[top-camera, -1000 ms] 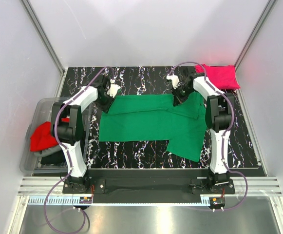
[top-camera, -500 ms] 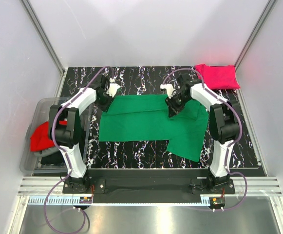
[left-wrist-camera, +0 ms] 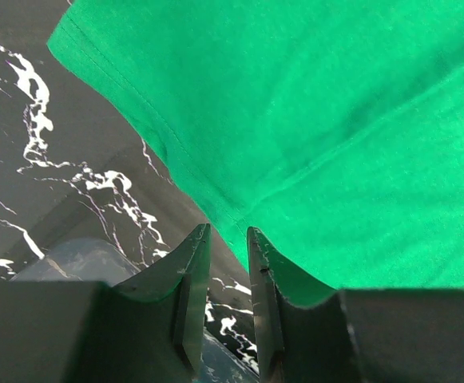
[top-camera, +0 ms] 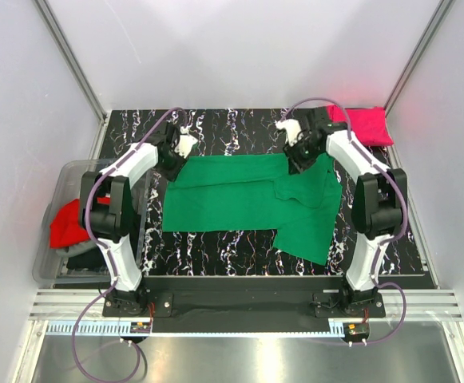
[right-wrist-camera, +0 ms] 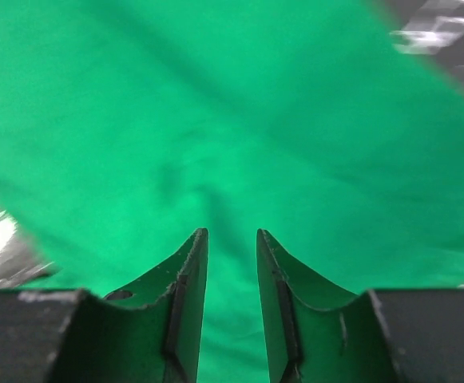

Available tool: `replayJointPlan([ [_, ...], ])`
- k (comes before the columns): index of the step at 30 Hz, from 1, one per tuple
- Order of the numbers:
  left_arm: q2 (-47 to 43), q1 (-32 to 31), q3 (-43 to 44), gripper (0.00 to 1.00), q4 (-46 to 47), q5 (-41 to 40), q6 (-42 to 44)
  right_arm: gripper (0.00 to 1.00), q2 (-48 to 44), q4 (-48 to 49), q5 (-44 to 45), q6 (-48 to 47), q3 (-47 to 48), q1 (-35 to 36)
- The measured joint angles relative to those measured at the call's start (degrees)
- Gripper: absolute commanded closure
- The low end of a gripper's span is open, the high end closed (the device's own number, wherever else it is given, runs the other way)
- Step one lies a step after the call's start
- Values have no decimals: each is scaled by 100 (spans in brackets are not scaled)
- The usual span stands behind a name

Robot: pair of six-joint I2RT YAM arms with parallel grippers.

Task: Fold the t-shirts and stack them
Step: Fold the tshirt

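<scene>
The left fingers [left-wrist-camera: 190, 275] are standing slightly apart. The slit between them is narrow, nothing is caught in it, and the black marbled tabletop [top-camera: 232, 128] is showing through. They are sitting right at the hem of the green t-shirt [top-camera: 239, 195], by its far left corner; whether they are touching the cloth I cannot tell. The right fingers [right-wrist-camera: 185, 275] are parted too and pinching nothing. They are pointing down over green cloth that is filling nearly the whole of that wrist view.

Seen from above, the green t-shirt is lying spread across the middle of the tabletop between the two arms. Its right part is creased, with a flap reaching toward the near edge. A magenta-pink t-shirt [top-camera: 363, 124] is sitting folded in the far right corner. Off to the left, a clear plastic bin [top-camera: 72, 171] is holding a red t-shirt [top-camera: 68, 223], which is bunched on top of some dark cloth [top-camera: 84, 259].
</scene>
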Motion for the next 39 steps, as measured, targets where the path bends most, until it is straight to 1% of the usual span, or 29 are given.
replayJointPlan([
  [4,337,0,321,71,-15,-142,66,64,588,297,160,72,457,-531],
  [10,1285,7,1250,71,-98,-476,107,66,1530,372,376,125,1084,-1132],
  [15,1998,11,2107,71,-361,-723,109,66,1904,426,431,140,1473,-1298],
  [20,2575,13,3062,71,-693,-999,136,66,2059,463,468,133,1572,-1384],
  [22,2660,13,3215,71,-758,-1056,133,66,2166,463,501,136,1641,-1423],
  [26,2656,13,3215,72,-800,-1058,127,65,2341,463,531,140,1864,-1469],
  [32,2398,28,2951,72,-986,-925,127,65,2562,459,551,166,2212,-1469],
  [35,2382,37,3126,73,-1097,-907,131,64,2649,474,557,179,2352,-1469],
  [39,2393,39,3648,73,-1176,-826,129,64,2660,481,562,177,2374,-1469],
])
